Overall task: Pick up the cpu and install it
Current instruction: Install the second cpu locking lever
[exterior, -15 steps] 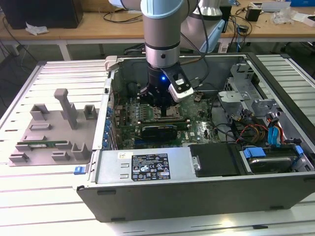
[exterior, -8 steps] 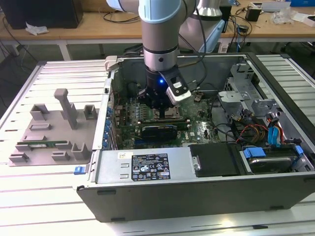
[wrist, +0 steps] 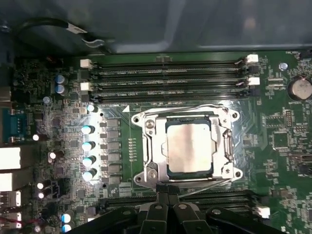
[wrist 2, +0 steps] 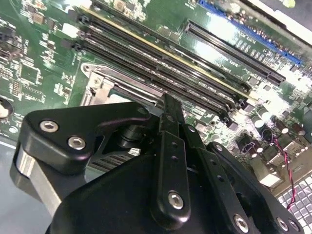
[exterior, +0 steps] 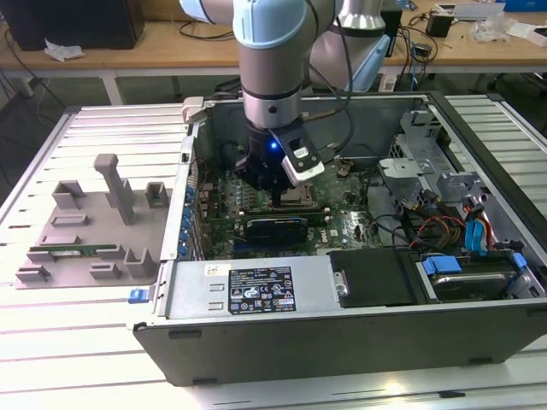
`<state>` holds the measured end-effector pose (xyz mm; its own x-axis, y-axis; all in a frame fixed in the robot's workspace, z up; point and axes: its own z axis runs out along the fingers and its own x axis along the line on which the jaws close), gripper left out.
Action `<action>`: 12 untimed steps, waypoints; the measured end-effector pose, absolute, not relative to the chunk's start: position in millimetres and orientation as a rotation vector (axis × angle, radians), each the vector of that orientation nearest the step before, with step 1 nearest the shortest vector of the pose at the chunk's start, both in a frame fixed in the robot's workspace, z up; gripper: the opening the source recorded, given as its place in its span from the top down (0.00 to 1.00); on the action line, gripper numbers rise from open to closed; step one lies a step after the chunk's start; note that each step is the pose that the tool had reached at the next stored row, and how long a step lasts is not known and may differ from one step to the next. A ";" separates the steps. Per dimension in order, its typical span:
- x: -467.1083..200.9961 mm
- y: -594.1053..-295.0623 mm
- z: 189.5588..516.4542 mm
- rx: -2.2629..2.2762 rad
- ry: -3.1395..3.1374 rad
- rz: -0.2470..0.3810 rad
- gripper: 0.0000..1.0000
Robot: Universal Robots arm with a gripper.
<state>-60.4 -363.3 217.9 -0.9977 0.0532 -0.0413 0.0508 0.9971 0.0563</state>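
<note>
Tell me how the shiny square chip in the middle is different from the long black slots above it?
The cpu is one flat square with a silvery top and thin green rim; the memory slots are several long, narrow black strips. The cpu lies inside a metal socket frame; the memory slots sit bare on the board with white clips at their ends. Both are on the same green motherboard, and the gripper is just beside the frame.

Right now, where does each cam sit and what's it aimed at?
Exterior view: off the arm, above the open case, looking down; arm and gripper over the motherboard.
First wrist view: on the wrist, facing straight down at the cpu lying in its socket; gripper links along one edge.
Second wrist view: on the wrist, angled across the memory slots; gripper linkage close up.
Both wrist views share the socket frame and slots.
</note>
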 end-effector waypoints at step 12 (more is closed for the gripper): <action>-71.8 -393.5 213.5 0.085 3.088 0.280 0.89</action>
